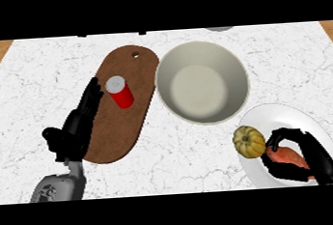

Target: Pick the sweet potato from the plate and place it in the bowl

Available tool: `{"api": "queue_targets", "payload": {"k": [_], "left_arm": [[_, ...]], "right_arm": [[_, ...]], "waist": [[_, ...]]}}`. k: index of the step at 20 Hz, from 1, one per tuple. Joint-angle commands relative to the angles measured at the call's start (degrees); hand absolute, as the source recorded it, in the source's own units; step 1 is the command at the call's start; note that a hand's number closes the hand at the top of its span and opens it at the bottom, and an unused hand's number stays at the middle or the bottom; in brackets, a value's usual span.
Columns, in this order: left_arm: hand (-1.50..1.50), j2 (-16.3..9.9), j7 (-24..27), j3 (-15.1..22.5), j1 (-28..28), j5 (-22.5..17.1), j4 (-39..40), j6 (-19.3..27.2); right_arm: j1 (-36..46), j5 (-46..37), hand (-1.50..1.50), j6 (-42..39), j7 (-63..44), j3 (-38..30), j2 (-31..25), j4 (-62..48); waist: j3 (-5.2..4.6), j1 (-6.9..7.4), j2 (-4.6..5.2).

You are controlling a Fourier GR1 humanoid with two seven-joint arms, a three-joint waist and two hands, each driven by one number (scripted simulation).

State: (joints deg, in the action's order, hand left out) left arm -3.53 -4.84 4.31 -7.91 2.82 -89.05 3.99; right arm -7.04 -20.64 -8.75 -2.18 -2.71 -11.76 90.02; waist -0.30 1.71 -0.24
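Right hand curled round potato, potato on plate. Lift, transfer to bowl pending. Left hand spread, idle.

Two black hands are being shown, the left hand and the right hand, each built of slender segmented fingers and a thumb. A grey, rounded forearm with dark markings is being shown behind the left.

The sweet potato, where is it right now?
In the head view the sweet potato lies on the white plate at the lower right, with the right hand curled round it and a small yellow squash just to its left.
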Motion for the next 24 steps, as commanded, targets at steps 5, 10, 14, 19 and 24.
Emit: {"api": "queue_targets", "payload": {"k": [5, 10, 14, 19, 24], "left_arm": [[0.0, 1.0, -0.6, 1.9, -0.9, -0.5, 1.3, -1.7], [0.0, -1.0, 1.6, -1.2, 1.6, -0.1, 1.3, -0.2], [0.0, 0.4, -2.0, -0.3, 1.2, 0.4, -2.6, 1.6], [0.0, -0.8, -0.5, -2.1, -1.6, -0.2, 0.6, 0.3], [0.0, -1.6, 1.8, -2.3, 1.7, -0.8, -0.1, -1.6]], "right_arm": [[6.3, 3.9, 1.5, -27.9, 20.3, 27.5, -3.4, 10.5], [3.8, 11.7, 1.5, -35.4, 29.8, 26.7, -9.2, 26.2], [2.1, 21.7, 1.5, -36.3, 27.6, 16.3, -14.3, 39.0], [5.2, 38.3, 1.5, -34.8, 13.6, 5.3, -19.6, 47.8], [11.1, 51.5, 1.5, -28.1, 0.6, -0.7, -24.7, 50.6]], "waist": [[0.39, 3.33, -0.48], [0.29, -2.1, -0.36], [0.3, -2.68, -0.34], [0.2, -2.24, 0.18], [0.2, -1.8, 0.17]]}}
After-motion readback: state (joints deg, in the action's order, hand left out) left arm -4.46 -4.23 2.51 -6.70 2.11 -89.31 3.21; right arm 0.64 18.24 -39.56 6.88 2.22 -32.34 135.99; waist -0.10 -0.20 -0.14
